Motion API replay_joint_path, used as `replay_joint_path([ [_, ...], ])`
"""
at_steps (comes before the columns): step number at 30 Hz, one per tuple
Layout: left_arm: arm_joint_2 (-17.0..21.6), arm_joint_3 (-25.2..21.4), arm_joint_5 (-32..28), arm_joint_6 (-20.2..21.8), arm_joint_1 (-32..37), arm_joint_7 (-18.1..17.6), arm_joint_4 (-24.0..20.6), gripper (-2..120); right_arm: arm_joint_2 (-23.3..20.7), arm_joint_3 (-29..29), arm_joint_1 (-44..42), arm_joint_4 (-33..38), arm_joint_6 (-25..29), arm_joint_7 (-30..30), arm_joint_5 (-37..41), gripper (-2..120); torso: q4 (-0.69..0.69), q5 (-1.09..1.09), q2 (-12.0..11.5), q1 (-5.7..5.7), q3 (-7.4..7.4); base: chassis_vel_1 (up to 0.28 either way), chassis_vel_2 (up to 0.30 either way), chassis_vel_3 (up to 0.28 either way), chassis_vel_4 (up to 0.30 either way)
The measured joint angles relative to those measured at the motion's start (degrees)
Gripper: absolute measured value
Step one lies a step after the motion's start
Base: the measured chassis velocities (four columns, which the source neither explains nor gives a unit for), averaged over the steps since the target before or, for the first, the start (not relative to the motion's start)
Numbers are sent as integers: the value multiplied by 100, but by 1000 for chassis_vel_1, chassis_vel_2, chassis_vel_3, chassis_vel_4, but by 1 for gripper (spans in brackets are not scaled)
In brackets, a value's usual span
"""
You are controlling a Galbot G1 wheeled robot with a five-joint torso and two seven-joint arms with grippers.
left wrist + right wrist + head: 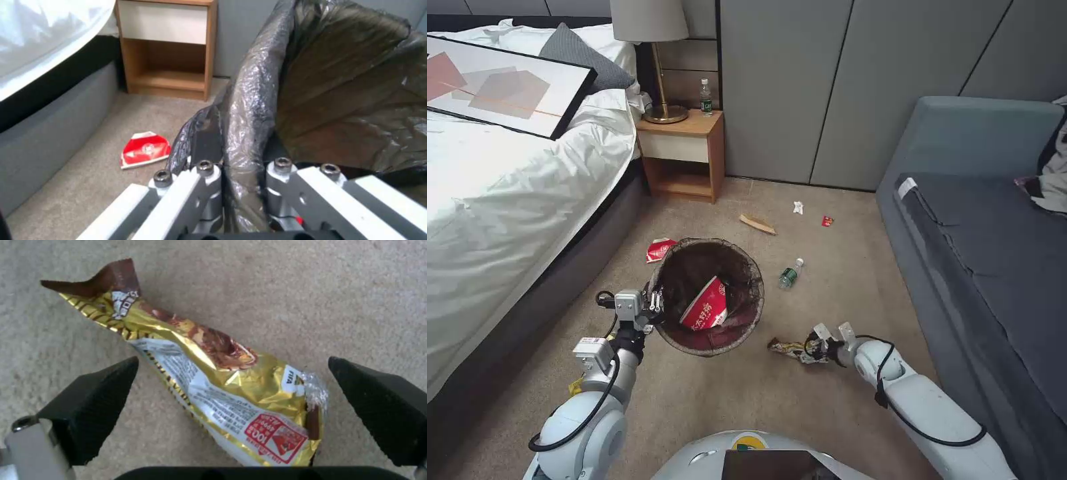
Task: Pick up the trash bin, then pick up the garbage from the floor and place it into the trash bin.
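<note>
**Operator:** What am I working with closest in?

**Spotter:** Your right gripper (231, 406) sits low over the floor (311, 290) with its fingers spread apart, one black pad (89, 400) on each side of a crumpled gold wrapper (213, 373). The wrapper lies flat on the carpet between the pads, not yet pinched. I'd judge this the grasp step. Centre on the thick, bunched middle rather than the twisted brown tail, bring the tips right down to the pile, and close slowly so the foil doesn't skate out sideways.

**Operator:** And the left side?

**Spotter:** Your left gripper (650, 308) is clamped on the rim of the trash bin (747, 313), fingers pressed together over the dark bag (249, 110) folded across the edge. The bin appears held up off the carpet, just ahead and to the left of your right gripper, with a red packet (707, 305) already inside. Keep that arm steady; a thin rim hold can slip if you swing it.

**Operator:** Anything farther out?

**Spotter:** Another red packet (660, 249) lies on the carpet just beyond the bin, near the bed. The small green-labelled bottle (790, 274) is past the bin to the right. Farther still, towards the wall, lie a brown scrap (758, 224), a white paper scrap (798, 207) and a tiny red piece (827, 221). Those wait; finish this wrapper first.
</note>
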Motion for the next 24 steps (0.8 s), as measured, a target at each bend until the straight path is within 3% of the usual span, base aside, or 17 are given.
replay_joint_path([
  [24,-57,36,93,-12,80,36,-90,7,121,62,-9,-268,180,-31,-196,93,0,-1,0,0,0,0,0,0,0],
])
